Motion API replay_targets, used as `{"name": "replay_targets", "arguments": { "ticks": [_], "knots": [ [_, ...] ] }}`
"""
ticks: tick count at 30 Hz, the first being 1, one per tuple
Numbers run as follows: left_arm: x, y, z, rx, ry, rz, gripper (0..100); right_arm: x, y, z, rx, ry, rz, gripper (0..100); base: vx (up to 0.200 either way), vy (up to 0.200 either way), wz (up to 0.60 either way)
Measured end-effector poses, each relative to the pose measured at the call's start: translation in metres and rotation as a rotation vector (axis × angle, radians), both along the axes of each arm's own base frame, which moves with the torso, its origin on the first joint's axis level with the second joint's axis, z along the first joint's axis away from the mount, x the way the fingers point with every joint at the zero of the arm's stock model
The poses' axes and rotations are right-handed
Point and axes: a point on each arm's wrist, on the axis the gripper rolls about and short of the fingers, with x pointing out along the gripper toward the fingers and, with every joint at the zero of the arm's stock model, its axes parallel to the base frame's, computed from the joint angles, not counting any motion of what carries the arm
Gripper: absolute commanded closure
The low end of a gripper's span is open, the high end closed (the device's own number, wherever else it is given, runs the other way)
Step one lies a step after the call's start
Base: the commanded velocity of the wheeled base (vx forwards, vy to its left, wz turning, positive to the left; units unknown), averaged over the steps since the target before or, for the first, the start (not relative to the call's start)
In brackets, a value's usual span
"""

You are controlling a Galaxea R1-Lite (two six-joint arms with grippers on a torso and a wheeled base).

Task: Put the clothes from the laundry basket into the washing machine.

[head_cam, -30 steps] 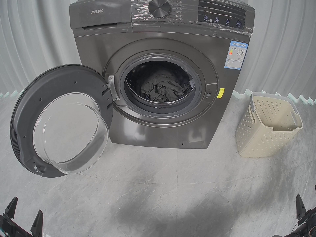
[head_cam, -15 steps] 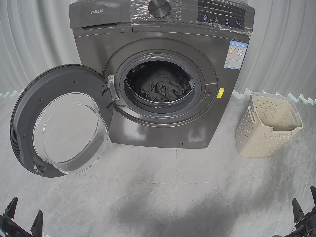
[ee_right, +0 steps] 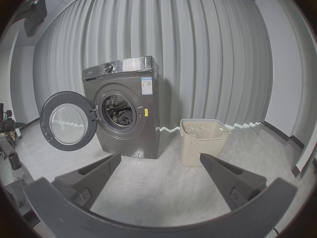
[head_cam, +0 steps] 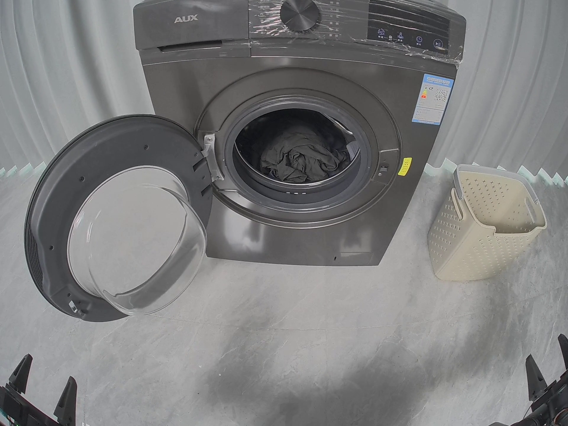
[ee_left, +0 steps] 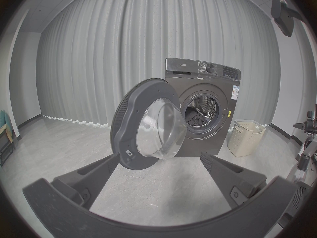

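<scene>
A grey front-loading washing machine [head_cam: 296, 48] stands ahead with its round door [head_cam: 118, 214] swung wide to the left. Dark clothes [head_cam: 302, 155] lie bunched in the drum. To the machine's right on the floor stands a cream perforated laundry basket [head_cam: 467, 249]; nothing shows inside it. My left gripper [head_cam: 44, 380] sits low at the near left, open and holding nothing. At the near right my right gripper [head_cam: 550, 365] is open too. From the wrists I see the machine [ee_left: 204, 83] [ee_right: 122, 80], the clothes [ee_left: 195, 120] [ee_right: 123, 117] and the basket [ee_left: 246, 138] [ee_right: 201, 139] well beyond the grippers [ee_left: 160, 161] [ee_right: 160, 161].
Grey marbled floor [head_cam: 296, 338] stretches between me and the machine. Pale pleated curtains [head_cam: 65, 60] line the wall behind. The open door juts out over the floor at the left.
The whole head view has shifted, so the machine and basket sit slightly further right. The right gripper's tips have moved a little further into view; the clothes and basket stay put.
</scene>
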Motion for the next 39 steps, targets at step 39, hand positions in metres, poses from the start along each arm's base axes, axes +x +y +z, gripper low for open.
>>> {"name": "replay_targets", "arguments": {
  "ticks": [39],
  "knots": [
    [0.0002,0.0001,0.0001,-0.004,0.002,0.003,0,0.0002,0.0001,0.0002,-0.004,0.000,0.002,0,0.000,0.046,0.00]
  ]
}}
